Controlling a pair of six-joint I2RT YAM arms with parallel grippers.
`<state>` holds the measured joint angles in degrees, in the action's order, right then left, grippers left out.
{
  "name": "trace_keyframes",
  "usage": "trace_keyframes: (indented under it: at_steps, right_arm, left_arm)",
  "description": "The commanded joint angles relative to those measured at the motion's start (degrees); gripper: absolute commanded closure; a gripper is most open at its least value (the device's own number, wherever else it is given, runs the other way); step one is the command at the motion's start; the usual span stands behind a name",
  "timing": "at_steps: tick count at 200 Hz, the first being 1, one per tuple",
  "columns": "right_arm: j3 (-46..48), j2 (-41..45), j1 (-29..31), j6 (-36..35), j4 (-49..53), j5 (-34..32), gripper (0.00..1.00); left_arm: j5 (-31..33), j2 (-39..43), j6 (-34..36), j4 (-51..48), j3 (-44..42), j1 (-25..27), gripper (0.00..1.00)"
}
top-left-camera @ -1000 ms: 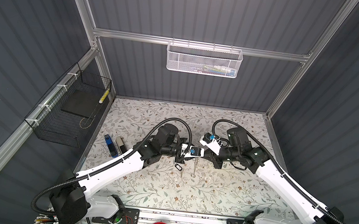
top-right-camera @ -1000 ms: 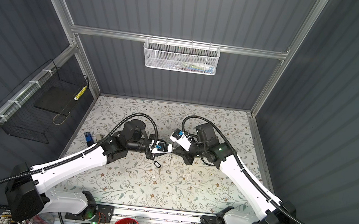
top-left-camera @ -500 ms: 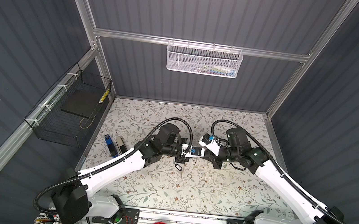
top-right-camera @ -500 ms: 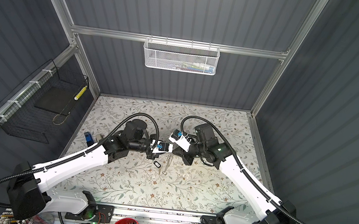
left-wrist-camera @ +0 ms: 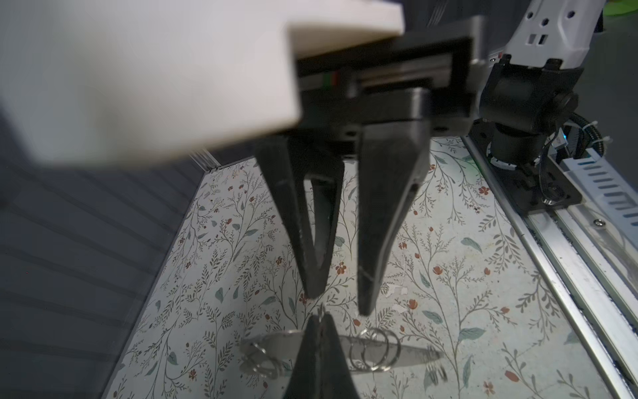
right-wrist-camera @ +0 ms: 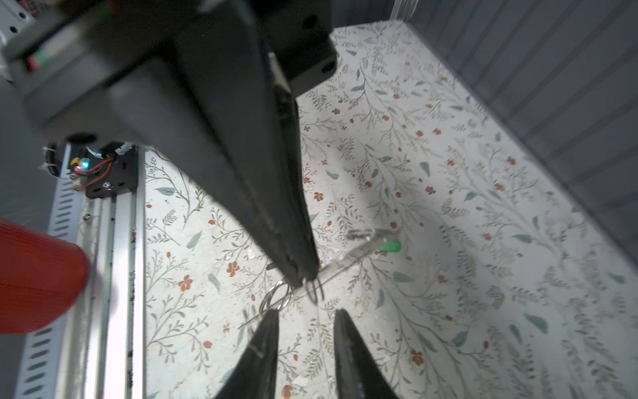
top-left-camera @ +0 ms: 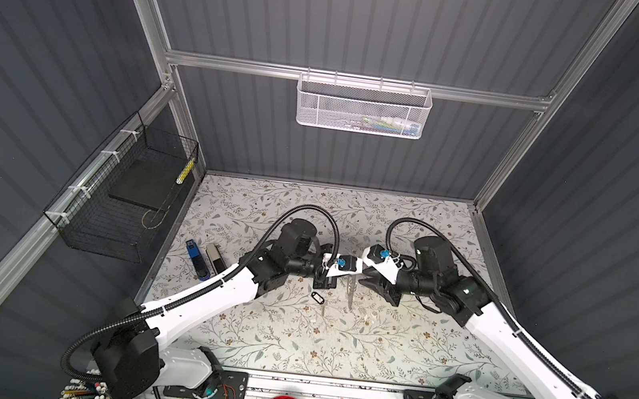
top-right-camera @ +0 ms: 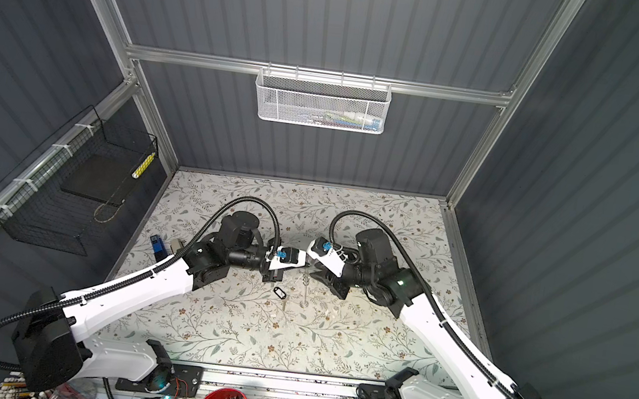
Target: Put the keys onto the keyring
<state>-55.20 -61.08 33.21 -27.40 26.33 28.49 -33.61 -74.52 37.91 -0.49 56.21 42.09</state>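
You are clamping the left gripper (right-wrist-camera: 301, 273) tight on the keyring (left-wrist-camera: 412, 354). Its fingertips are pressing together, seemingly over a thin wire ring at the piece's edge, so the flat grey body is sticking out to both sides of the pinch. That grip is probably leaving the metal loops (left-wrist-camera: 374, 349) exposed, which is where a key has to go. Your right gripper (left-wrist-camera: 340, 302) is standing just beside the keyring with its jaws apart and nothing between them. I am reading that as one hand being freed to fetch a key while the other is steadying the keyring.

The key with the black-rimmed tag (top-left-camera: 317, 296) is lying flat on the table (top-left-camera: 331, 349), near the keyring on the left arm's side, and is not threaded on anything. The green tag (right-wrist-camera: 392, 247) is showing near the end of the keyring farthest from the pinch. Whether it is hanging from a loop or lying loose beside it, you cannot tell from these views.

You are getting no readable writing. The tags are too small and blurred, and no brand is showing on the keyring or on either gripper.
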Motion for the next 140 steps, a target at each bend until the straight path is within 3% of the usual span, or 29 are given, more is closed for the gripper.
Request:
trace_keyframes:
  at_steps: [1,35,82,140]
  right_arm:
    - [3.2,4.05,-0.85,1.06,-5.37,-1.27,0.64]
    - [5.78,6.02,-1.08,4.4,-11.75,0.26,0.61]
    - [6.76,3.8,-1.03,7.26,-19.26,0.93,0.62]
    - [6.76,2.39,-0.47,11.19,-29.04,6.99,0.65]
  left_arm:
    - [-8.02,2.79,-11.67,14.64,-3.79,-3.06,1.0]
    - [-11.57,3.31,-22.57,32.03,-8.91,-4.31,1.0]
    - [-11.94,4.09,-25.61,36.96,-10.36,-4.29,1.0]
    - [-11.13,2.89,-31.01,46.45,-12.66,-4.31,1.0]
